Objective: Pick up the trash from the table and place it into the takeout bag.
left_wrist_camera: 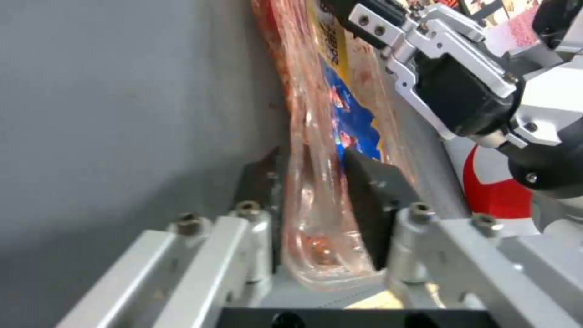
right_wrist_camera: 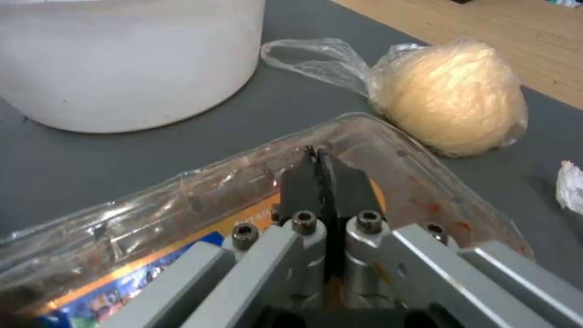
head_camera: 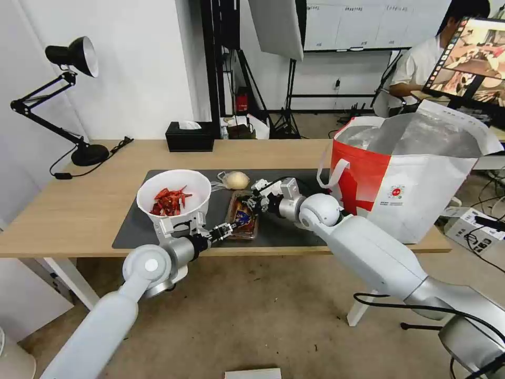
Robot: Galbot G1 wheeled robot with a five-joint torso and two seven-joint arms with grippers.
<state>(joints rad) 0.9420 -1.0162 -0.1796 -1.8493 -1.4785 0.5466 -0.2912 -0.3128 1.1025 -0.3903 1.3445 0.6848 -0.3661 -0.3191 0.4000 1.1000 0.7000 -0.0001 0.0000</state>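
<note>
So we're sitting with both arms out over the large dark-grey rectangular mat [head_camera: 294, 234] on the long light-wood table [head_camera: 79, 210]. Our left gripper [head_camera: 233, 225] is squeezing the near end of the clear hinged plastic tray with red scraps [head_camera: 242, 218], its black pads [left_wrist_camera: 370, 191] pressing the tray's edge from both sides. Our right gripper [head_camera: 251, 203] is working the tray's far end, fingers [right_wrist_camera: 322, 182] pinched tight together right at the rim. The tray is lying flat on the mat, just beside the white round bowl of red shells [head_camera: 173, 197]. The clear-bagged pale-yellow bun [right_wrist_camera: 452, 98] is resting near the tray's far corner. The big boxy white-and-red takeout bag with silver foil lining [head_camera: 415, 173] is standing open at the table's right end.
</note>
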